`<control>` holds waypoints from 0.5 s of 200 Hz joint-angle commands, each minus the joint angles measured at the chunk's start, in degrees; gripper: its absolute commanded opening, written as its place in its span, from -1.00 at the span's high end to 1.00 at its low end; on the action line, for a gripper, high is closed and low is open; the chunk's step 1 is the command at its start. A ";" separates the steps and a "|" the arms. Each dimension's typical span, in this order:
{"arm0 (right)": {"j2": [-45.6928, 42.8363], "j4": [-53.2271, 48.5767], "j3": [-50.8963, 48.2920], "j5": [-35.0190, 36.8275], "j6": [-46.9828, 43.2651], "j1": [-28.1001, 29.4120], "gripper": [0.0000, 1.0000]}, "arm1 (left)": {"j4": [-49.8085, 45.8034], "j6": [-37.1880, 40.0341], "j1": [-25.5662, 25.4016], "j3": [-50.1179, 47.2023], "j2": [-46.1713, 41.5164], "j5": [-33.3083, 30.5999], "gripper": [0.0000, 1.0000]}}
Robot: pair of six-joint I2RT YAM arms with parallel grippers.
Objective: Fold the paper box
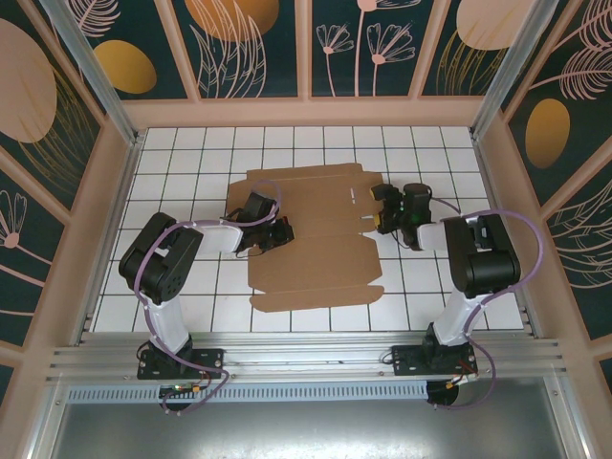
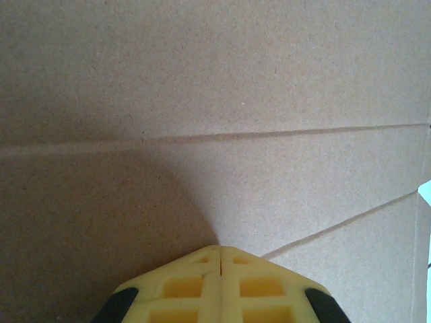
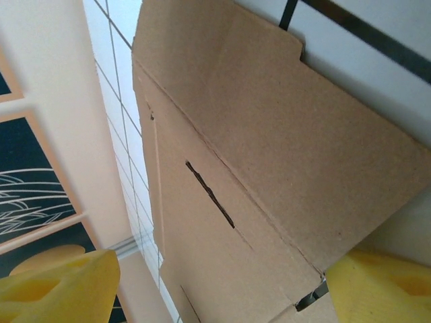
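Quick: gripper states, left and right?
Left gripper: jaws shut, tips on the paper box.
Right gripper: jaws open, astride its flap.

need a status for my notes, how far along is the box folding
Early. Nothing looks folded yet: the paper box lies mostly flat. In hand: the shut left gripper is tip-down at the sheet, while the open right gripper straddles the right-side flap, seemingly lifted. All walls and flaps remain to fold.
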 commanded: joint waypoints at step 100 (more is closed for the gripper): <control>11.10 45.47 -8.38 -0.73 -2.53 -4.16 -0.57 | -5.80 1.98 0.29 -0.99 2.38 -3.50 1.00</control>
